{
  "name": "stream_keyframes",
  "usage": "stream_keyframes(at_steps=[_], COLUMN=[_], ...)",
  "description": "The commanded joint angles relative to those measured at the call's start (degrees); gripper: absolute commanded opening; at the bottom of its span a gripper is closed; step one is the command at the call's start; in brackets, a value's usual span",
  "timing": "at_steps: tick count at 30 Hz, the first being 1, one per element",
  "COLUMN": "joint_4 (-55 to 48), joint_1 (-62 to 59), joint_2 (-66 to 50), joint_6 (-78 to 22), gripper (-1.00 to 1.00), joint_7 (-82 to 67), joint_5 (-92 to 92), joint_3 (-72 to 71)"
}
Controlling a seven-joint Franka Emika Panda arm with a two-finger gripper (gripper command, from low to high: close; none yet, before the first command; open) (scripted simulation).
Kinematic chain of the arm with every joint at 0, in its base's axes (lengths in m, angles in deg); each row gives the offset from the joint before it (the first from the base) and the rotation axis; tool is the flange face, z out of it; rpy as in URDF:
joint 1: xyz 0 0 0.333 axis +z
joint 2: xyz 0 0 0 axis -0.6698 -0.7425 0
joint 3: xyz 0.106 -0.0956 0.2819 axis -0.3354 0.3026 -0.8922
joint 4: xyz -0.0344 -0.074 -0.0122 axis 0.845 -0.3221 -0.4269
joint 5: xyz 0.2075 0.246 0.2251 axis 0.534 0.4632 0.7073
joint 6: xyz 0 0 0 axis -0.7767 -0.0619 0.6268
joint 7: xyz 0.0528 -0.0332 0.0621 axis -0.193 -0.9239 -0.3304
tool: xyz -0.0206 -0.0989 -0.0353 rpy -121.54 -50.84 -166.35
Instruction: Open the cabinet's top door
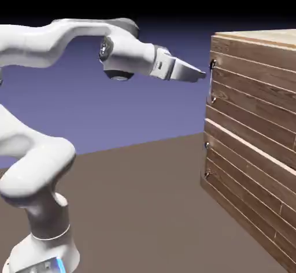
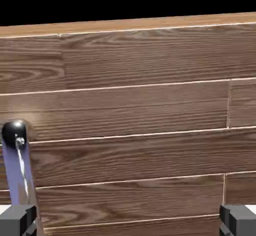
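Right now the cabinet point(image 1: 254, 133) stands at the exterior view's right, a large box of horizontal brown wood planks capped by a lighter tan top point(image 1: 260, 37), resting on the brown table point(image 1: 144, 208) against the blue-violet backdrop. Its top door point(image 1: 254, 87) is the upper panel of stacked planks, darker and streaked with grain, and it sits flush and shut, set off from the lower panel point(image 1: 243, 191) by a pale ledge running along the seam. A small vertical silver bar handle point(image 1: 211, 81) is fixed at the door's near edge, its top mount close to the tan top and its bottom mount a few planks down; the lower panel carries its own small handle point(image 1: 206, 159). The white arm reaches level toward the cabinet, and the gripper point(image 1: 199, 73) points at the upper part of the door handle, close to it, though contact cannot be judged from this side. In the hand view the planks fill the picture, with thin light seams between them; the handle point(image 2: 19, 170) shows at the left, a pale bar topped by a dark round mount, in line with the left grey fingertip point(image 2: 17, 220). The right fingertip point(image 2: 239, 219) sits far across, so the jaws stand wide with nothing held.
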Motion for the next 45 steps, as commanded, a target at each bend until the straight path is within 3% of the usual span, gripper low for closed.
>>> stream_keyframes(at_steps=[1, 24, 31, 32, 40, 45], joint_4=[-0.5, -10.9, -19.5, -19.5, -8.7, 0.3], joint_1=[-1.0, -23.8, -34.5, -34.5, -20.0, -9.6], joint_2=[0.4, 10.3, 8.8, 8.8, 0.4, 0.9], joint_6=[-0.2, -4.3, -5.1, -5.1, -10.8, -16.2], gripper=[0.00, 0.00, 0.00, -1.00, -1.00, -1.00], joint_7=[-1.6, -38.8, -39.7, -39.7, -51.4, -49.8], joint_5=[2.5, 59.8, 62.1, 62.1, 62.1, 55.9], joint_3=[-1.1, -25.8, -31.8, -31.8, -22.3, -13.7])
